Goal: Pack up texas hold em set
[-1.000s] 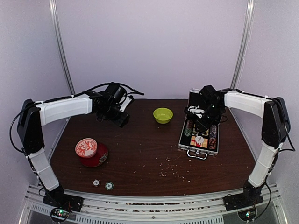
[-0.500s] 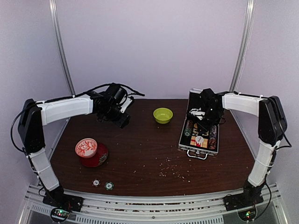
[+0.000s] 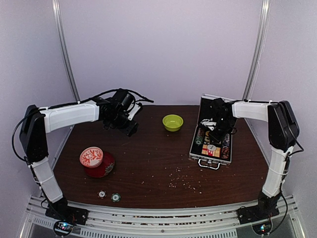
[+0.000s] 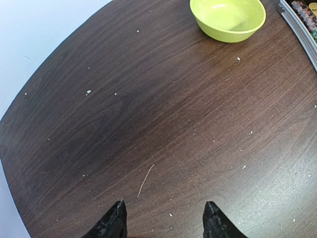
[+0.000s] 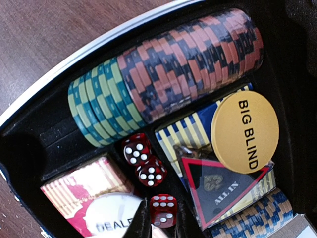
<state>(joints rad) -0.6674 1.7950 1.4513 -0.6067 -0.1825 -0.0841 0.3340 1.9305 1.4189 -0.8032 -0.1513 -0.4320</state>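
A: Where are we w/ the set?
B: Mostly packed, we reckon. The case [image 3: 210,159] sits open, lid up. Inside we see chip rows [image 5: 168,79], blue deck [image 5: 181,136], red deck [image 5: 79,186], BIG BLIND button [image 5: 244,131], ALL IN marker [image 5: 218,193], dealer button [image 5: 109,220] and two dice [image 5: 136,148] in the mid slot.
A: R pincer [image 5: 161,220]?
B: Inside the case, tips pressed onto a third die [image 5: 162,208], right beside the other two.
A: And L pincer [image 4: 163,223]?
B: Spread, nothing in it, hovering over bare worktop [image 4: 148,124] well left of the case, beyond the green bowl [image 4: 228,17].
A: What's left?
B: Drop that die in, fetch the two round buttons [image 3: 115,197] lying far left of the case nr the front edge, then shut the lid. The tin [image 3: 91,157] isn't ours.
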